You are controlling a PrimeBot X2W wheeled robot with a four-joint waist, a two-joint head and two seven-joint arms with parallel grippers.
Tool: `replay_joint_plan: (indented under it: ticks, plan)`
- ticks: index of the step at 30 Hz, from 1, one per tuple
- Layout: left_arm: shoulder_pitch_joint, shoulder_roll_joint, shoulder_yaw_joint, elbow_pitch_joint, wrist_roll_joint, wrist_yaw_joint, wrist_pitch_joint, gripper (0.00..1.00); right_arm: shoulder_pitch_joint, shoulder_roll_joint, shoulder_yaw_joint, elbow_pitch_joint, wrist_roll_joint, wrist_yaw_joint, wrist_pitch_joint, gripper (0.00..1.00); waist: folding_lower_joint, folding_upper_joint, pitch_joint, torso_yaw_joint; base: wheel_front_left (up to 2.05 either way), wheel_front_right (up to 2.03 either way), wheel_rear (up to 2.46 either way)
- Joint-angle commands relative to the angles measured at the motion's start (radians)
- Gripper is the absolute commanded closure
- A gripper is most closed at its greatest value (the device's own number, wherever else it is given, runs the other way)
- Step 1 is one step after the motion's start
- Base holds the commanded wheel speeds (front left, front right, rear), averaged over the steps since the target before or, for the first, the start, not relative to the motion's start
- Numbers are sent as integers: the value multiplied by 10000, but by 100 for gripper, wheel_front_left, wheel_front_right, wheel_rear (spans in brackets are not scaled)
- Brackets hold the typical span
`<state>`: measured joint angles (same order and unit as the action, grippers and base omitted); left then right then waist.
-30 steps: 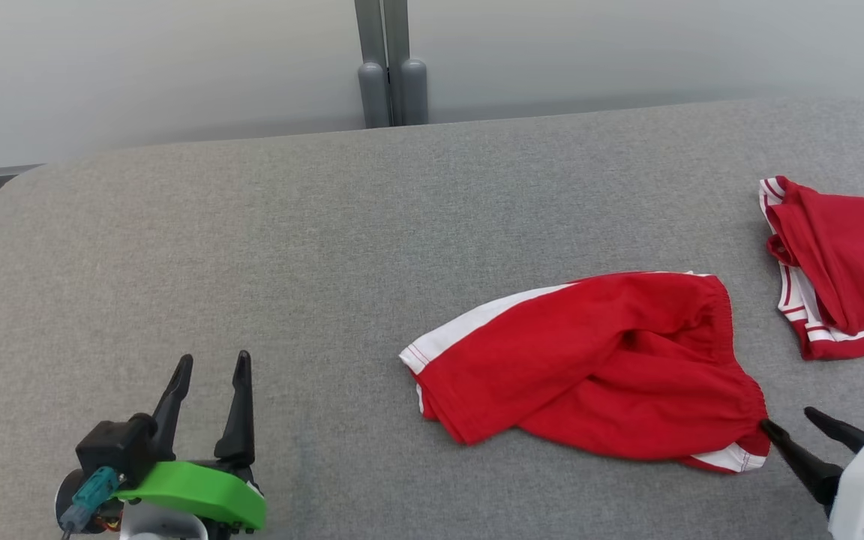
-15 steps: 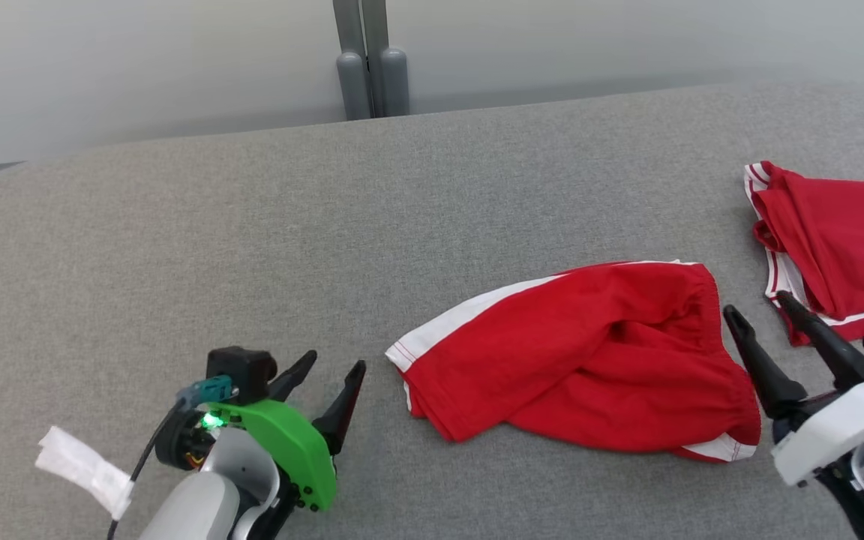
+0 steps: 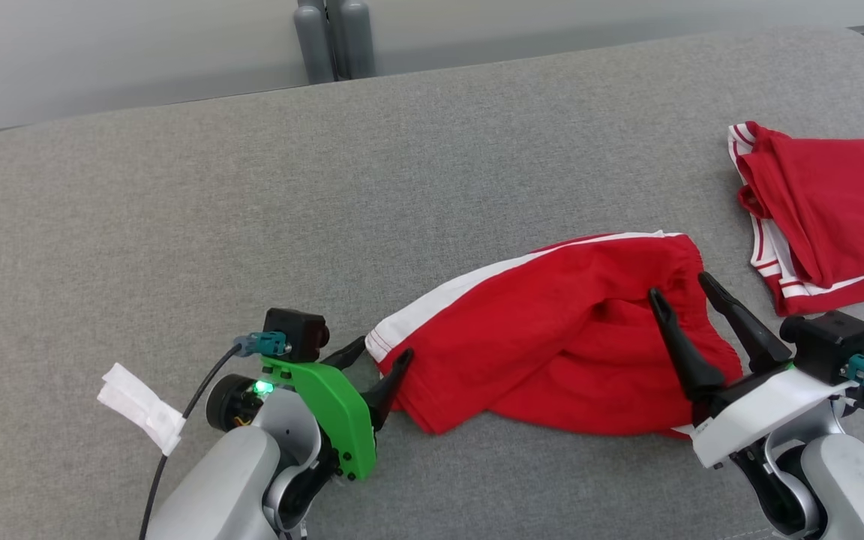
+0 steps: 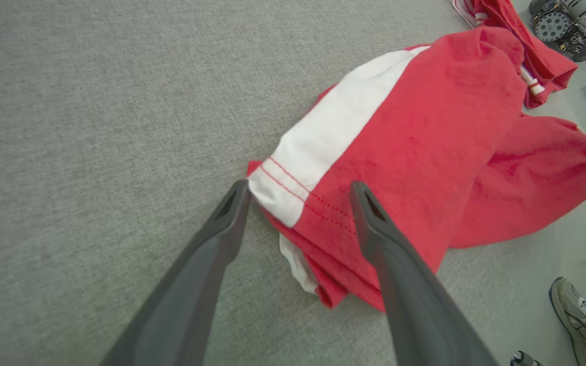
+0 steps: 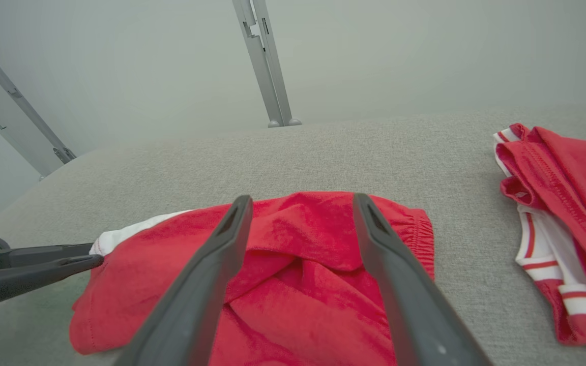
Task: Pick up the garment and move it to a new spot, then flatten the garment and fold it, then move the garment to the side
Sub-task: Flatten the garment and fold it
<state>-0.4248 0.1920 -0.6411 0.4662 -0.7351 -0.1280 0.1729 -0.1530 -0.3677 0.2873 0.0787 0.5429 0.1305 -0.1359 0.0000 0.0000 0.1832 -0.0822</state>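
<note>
The garment (image 3: 552, 337) is a pair of red shorts with a white side stripe, lying crumpled on the grey padded surface (image 3: 252, 187). My left gripper (image 3: 383, 358) is open at its left end. In the left wrist view (image 4: 299, 187) the white hem corner of the garment (image 4: 425, 127) lies between the two fingers. My right gripper (image 3: 678, 286) is open and hovers over the elastic waistband end. In the right wrist view (image 5: 301, 199) the bunched red cloth (image 5: 298, 244) shows between its fingers, and the left gripper (image 5: 69, 260) is at the far left.
A second red garment with white trim (image 3: 829, 202) lies folded at the right, close to my right arm. Grey posts (image 3: 331, 37) stand behind the far edge. A white tag (image 3: 139, 405) hangs on the left arm's cable. A person's shoe (image 4: 573, 315) is on the floor.
Both grippers have closed in on the shorts: the left from the lower left to the hem corner, the right up over the waistband. The head camera has also shifted. The shorts lie as before.
</note>
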Motion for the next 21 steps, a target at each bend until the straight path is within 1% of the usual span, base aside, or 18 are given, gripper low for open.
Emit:
replay_joint_plan:
  ticks: [1, 2, 4, 5, 6, 14, 18, 21]
  plan:
    - [-168, 113, -95, 65, -70, -42, -133, 20, -148, -22, 66, 118, 60, 5, -121, 0, 0, 0, 49, -53, 0, 0, 0]
    - [-205, 177, -140, 96, -111, -38, -203, 45, -173, -38, 94, 183, 73, 5, -180, 0, 0, 0, 44, -58, 0, 0, 0]
    - [-233, 238, -220, 90, -188, -37, -343, 69, -208, -69, 139, 311, 98, 5, -247, 0, 0, 0, 12, -61, 0, 0, 0]
    - [-218, 260, -239, 51, -231, -37, -455, 85, -203, -87, 151, 375, 116, 5, -277, 0, 0, 0, -17, -58, 0, 0, 0]
    - [-190, 291, -243, 30, -250, -37, -536, 100, -191, -101, 166, 425, 141, 5, -301, 0, 0, 0, -40, -53, 0, 0, 0]
    - [-65, 416, -250, -580, -357, -20, -934, 100, -187, -122, 213, 644, 256, 5, -408, 0, 0, 0, -118, -6, 0, 0, 0]
    - [-529, 454, -46, -1045, -337, 126, -1039, 100, -312, -127, 224, 633, 283, 5, -336, 0, 0, 0, 107, -84, 0, 0, 0]
    - [-1111, 516, 97, -1241, -236, 209, -920, 100, -441, -122, 286, 605, 292, 5, -291, 0, 0, 0, 395, -207, 0, 0, 0]
